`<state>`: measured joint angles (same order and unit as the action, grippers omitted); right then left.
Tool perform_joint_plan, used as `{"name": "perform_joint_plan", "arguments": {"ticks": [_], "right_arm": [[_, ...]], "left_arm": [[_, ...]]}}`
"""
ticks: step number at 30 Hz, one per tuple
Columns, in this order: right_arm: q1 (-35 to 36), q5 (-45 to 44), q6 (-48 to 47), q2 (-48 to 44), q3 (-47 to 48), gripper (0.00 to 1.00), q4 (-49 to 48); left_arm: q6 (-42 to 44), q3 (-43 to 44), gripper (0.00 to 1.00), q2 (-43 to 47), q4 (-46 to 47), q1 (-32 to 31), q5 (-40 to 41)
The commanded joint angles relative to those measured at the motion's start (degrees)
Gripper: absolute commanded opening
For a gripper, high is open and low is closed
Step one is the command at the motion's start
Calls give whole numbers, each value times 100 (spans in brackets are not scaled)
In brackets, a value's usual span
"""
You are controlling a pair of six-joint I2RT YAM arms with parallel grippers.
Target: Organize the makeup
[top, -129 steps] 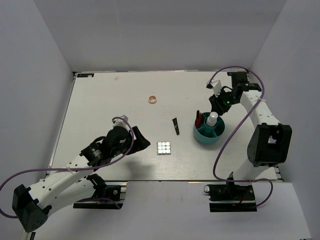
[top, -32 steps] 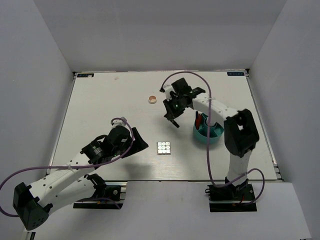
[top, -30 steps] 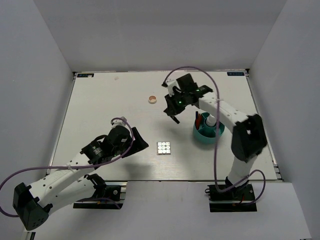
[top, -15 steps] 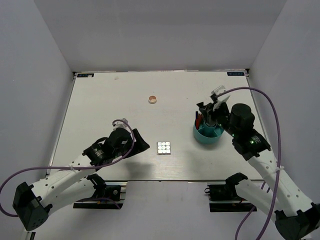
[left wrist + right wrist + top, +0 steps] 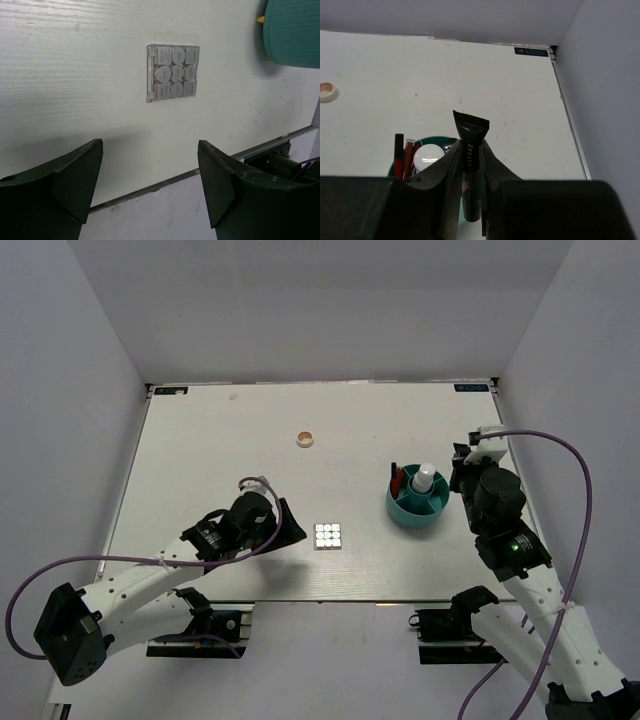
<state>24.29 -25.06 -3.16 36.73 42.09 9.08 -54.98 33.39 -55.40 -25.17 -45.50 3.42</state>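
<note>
The right claw pinched the black tube near the tub; the left claw gaped wide, empty, near the palette on the counter.

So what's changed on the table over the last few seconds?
The right gripper reached across, picked the black tube off the table and carried it back beside the teal tub, clamped shut on it. The left gripper, open, edged slightly toward the palette. The palette, peach compact, bottle and pencils stayed put.
</note>
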Motion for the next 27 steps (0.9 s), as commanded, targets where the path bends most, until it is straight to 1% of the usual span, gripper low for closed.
{"name": "perform_joint_plan", "arguments": {"ticks": [1, 2, 7, 15, 20, 27], "right_arm": [[-118, -517, 272, -61, -95, 3, -38], [-144, -544, 507, -43, -130, 3, -55], [-293, -693, 966, 158, -402, 4, -248], [-566, -289, 1616, 861, -684, 4, -635], [-742, -158, 1889, 1300, -641, 4, -680], [-944, 176, 2135, 1582, -675, 6, -838]], "left_arm": [[84, 151, 86, 108, 179, -12, -87], [84, 151, 86, 117, 153, -12, -87], [66, 133, 86, 204, 82, -12, -87], [-13, 89, 86, 459, -93, -12, 9], [-39, 107, 85, 547, -208, -12, 62], [-74, 63, 86, 618, -234, -12, 80]]}}
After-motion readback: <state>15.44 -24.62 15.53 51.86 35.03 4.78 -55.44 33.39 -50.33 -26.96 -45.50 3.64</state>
